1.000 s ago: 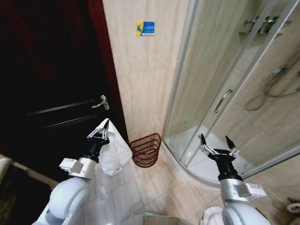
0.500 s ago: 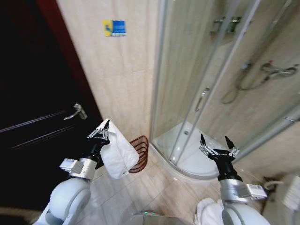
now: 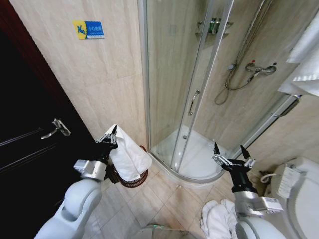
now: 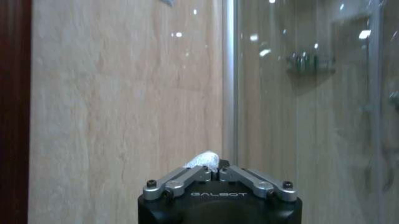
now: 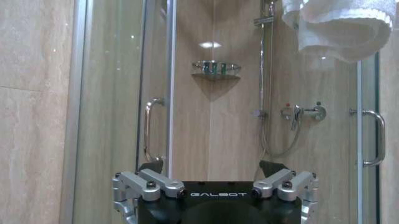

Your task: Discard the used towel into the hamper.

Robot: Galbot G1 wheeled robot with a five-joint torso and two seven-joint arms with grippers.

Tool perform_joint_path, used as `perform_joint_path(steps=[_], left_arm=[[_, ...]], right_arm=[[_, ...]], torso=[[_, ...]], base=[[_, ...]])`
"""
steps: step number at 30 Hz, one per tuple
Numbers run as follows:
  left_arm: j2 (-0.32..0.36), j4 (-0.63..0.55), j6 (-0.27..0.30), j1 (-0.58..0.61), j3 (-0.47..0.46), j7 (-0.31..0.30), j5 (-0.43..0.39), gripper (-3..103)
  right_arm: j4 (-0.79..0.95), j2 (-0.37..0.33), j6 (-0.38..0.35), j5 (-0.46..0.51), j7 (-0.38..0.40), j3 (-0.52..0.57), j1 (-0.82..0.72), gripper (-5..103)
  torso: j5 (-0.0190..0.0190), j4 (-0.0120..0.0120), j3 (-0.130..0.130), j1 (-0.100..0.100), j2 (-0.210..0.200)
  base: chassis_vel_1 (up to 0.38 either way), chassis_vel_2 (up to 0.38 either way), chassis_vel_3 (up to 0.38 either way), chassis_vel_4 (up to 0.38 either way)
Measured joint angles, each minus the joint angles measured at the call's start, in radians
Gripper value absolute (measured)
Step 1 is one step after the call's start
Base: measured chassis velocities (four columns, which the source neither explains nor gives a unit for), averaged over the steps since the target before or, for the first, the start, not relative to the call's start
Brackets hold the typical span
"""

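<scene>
**Towel held above and in front of the hamper**

The glass-walled curved shower enclosure (image 3: 189, 99) and the beige tiled wall (image 3: 109, 74) are shown behind the work, with the dark wooden door (image 3: 25, 149) to the left. The small round reddish-brown openwork hamper (image 3: 133, 181) is seen on the floor at the foot of the wall, largely covered from view by the white cloth towel (image 3: 127, 157). The towel is gripped at its upper corner by the left gripper (image 3: 110, 136), whose jaws are closed on the fabric, and hangs downward, its long axis vertical. The hamper is thus judged to lie below and slightly beyond the left gripper, the nearer arm. The right gripper (image 3: 231, 154) is held raised before the shower, jaws spread wide and empty, well apart from the hamper.
</scene>
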Motion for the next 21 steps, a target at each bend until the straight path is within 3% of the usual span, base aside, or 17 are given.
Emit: perform_joint_path(steps=[8,21], left_arm=[[0.054,0.155,0.017,-0.148,0.076,-0.004,-0.050,2],[0.082,0.274,0.022,-0.299,0.165,-0.005,-0.067,2]], right_arm=[[-0.012,-0.002,-0.009,-0.017,0.005,0.000,0.024,100],[-0.039,-0.010,-0.010,-0.028,0.005,0.006,0.046,100]], torso=[[0.0000,0.0000,0.000,0.000,0.000],[0.0002,0.0001,0.000,0.000,0.000]], base=[[0.000,0.000,0.000,0.000],[0.000,0.000,0.000,0.000]])
